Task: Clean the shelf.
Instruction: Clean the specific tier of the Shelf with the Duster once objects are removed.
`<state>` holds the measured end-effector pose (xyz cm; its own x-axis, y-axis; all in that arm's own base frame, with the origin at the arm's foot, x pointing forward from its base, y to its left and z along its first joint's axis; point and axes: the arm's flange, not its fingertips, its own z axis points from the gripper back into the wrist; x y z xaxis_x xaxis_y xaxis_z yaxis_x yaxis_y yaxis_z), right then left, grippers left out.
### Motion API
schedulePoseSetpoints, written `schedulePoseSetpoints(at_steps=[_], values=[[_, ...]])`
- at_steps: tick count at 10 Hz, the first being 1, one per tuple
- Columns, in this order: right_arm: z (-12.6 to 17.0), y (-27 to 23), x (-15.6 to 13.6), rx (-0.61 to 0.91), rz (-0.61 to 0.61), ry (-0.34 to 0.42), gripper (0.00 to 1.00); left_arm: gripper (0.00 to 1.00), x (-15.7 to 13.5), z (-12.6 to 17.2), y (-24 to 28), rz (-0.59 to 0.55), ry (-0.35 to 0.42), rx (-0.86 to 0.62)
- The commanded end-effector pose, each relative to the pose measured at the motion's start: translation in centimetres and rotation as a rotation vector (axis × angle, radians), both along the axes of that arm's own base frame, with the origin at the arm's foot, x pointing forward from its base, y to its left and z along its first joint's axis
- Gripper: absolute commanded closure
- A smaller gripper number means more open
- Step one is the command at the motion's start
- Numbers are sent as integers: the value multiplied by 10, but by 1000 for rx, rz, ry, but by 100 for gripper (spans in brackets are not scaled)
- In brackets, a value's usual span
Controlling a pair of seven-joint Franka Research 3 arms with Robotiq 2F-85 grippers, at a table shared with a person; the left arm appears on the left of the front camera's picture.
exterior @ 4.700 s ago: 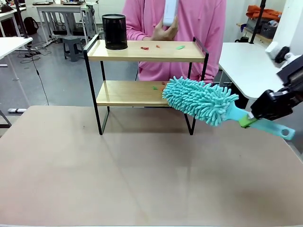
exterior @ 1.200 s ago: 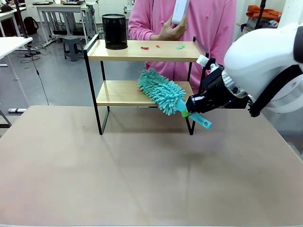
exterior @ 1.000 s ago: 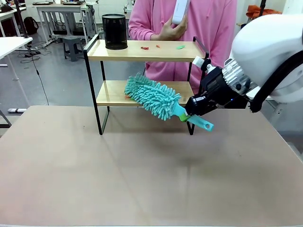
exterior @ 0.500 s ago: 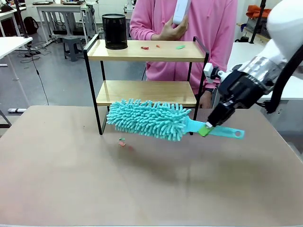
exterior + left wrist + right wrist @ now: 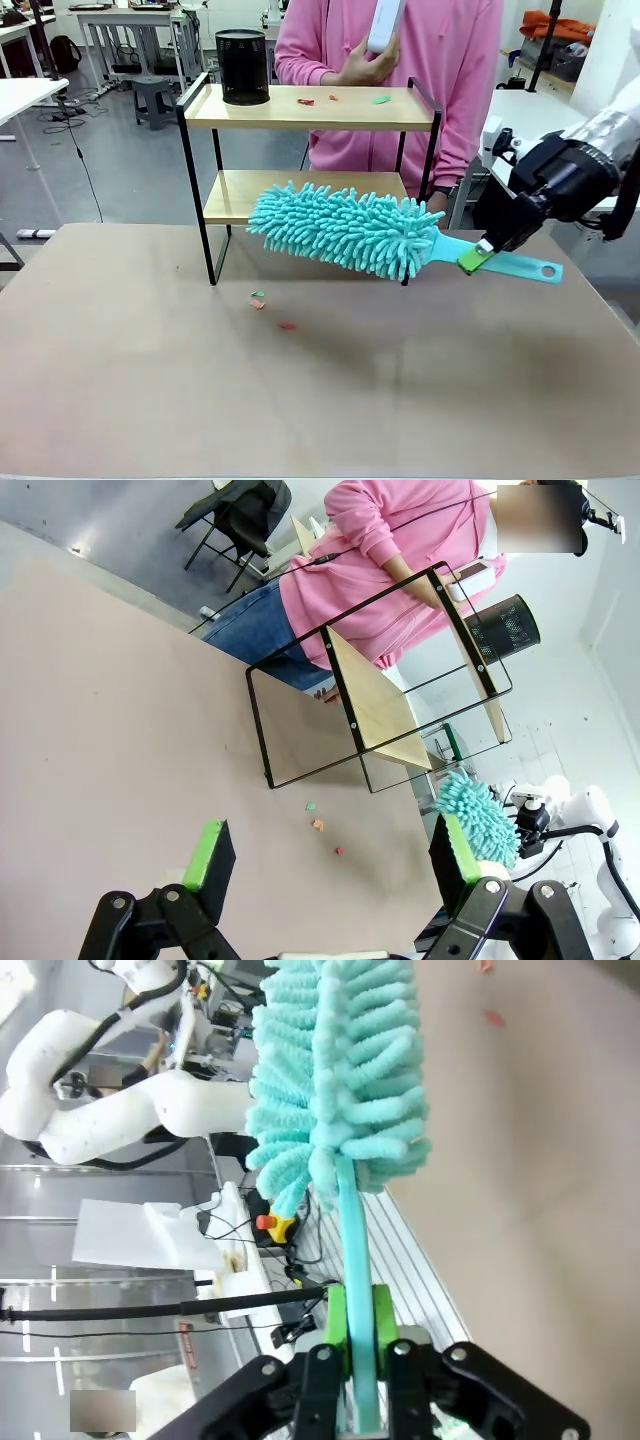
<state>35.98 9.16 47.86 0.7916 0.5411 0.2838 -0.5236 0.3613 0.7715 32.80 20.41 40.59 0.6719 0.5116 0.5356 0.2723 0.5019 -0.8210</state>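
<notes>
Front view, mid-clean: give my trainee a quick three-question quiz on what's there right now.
1. True or false: the right gripper has its fingers shut on the teal duster, at its handle.
2. Where does the black mesh cup stand? A: left end of the shelf, on its top board. B: the lower board. C: the floor.
3. What lies on the table in front of the shelf?
Key: 1 true. 2 A. 3 a few small red and green scraps.
</notes>
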Motion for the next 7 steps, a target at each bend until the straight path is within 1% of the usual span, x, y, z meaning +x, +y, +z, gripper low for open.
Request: schedulePoseSetpoints(at_steps=[1, 2, 3, 4, 6, 7], values=[[22, -30, -17, 99, -24, 77, 87, 0, 0, -2, -4, 6, -33, -2], [41, -65, -35, 156, -55, 127, 87, 0, 0, -2, -4, 6, -33, -2], [60, -115, -61, 180, -129, 167, 87, 0, 0, -2, -4, 6, -33, -2], [69, -159, -86, 183, -279, 191, 87, 0, 0, -2, -4, 6, -33, -2], [76, -223, -140, 246, -461, 180, 87, 0, 0, -2, -4, 6, -33, -2], [70, -248, -165, 301, -586, 173, 87, 0, 0, -2, -4, 6, -33, -2]])
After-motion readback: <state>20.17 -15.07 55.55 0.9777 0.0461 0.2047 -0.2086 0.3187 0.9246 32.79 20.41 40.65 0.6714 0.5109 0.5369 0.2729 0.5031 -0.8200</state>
